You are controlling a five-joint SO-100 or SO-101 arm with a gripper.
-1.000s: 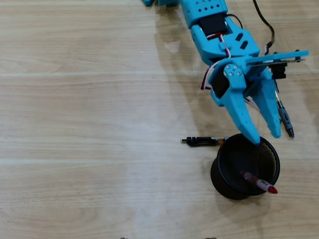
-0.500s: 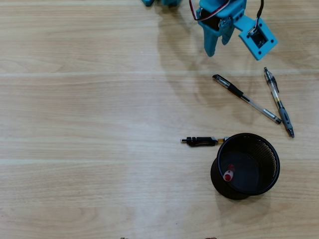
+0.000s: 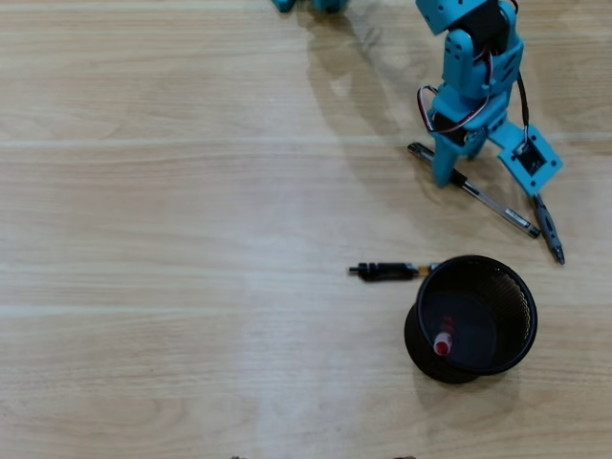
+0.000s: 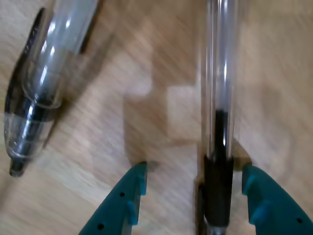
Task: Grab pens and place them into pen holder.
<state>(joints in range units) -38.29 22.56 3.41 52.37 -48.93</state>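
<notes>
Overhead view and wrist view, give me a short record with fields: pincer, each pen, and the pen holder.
pincer: open, fingertips straddling a clear pen on the table
straddled pen: clear barrel, black section, lying flat
second clear pen: flat on the table, right of the first in the overhead view
black pen: flat, just left of the holder
red pen: inside the holder
pen holder: upright

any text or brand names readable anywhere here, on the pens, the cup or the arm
None can be read. The clear pens show no print in the blurred wrist view. The black mesh pen holder, the short black pen and the blue arm bear no visible lettering from overhead.
</notes>
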